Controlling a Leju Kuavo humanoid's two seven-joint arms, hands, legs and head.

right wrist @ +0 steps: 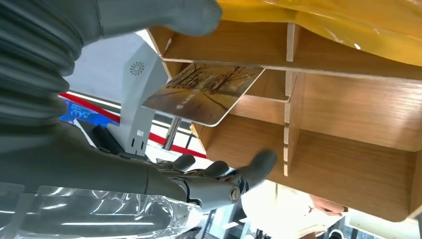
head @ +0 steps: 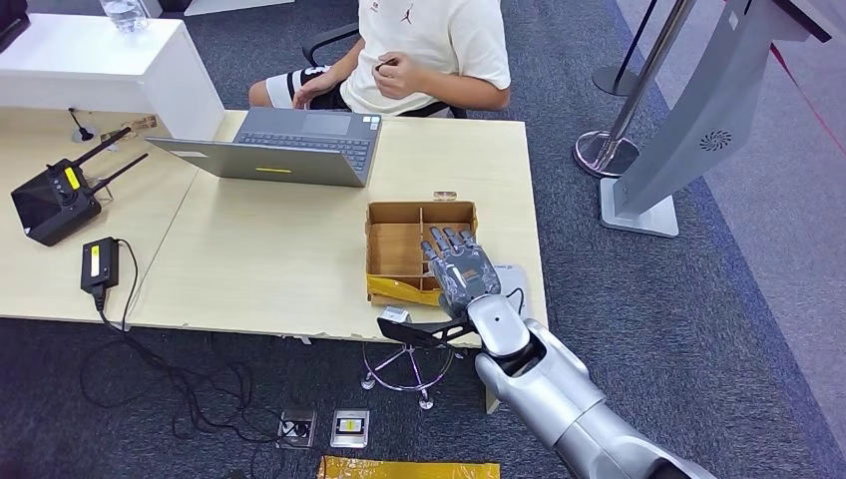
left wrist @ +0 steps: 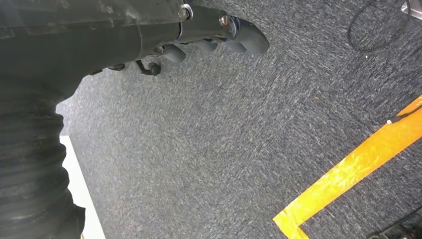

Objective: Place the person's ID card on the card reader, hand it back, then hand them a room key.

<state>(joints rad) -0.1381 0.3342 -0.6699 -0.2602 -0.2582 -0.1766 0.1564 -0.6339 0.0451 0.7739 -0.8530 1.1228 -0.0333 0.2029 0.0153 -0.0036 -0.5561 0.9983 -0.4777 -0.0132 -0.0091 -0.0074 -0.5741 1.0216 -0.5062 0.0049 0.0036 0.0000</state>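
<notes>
The right hand (head: pixel 461 267) hovers over the divided wooden box (head: pixel 394 249) on the bench (head: pixel 269 269), its fingers apart and empty. A card (right wrist: pixel 204 93) printed with a brownish tree scene leans tilted inside one compartment. The left hand (left wrist: pixel 209 37) hangs over the carpet, fingers open and empty.

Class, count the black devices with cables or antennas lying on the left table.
2: an antenna controller at the far left, and a small box with a cable nearer the front edge.
</notes>
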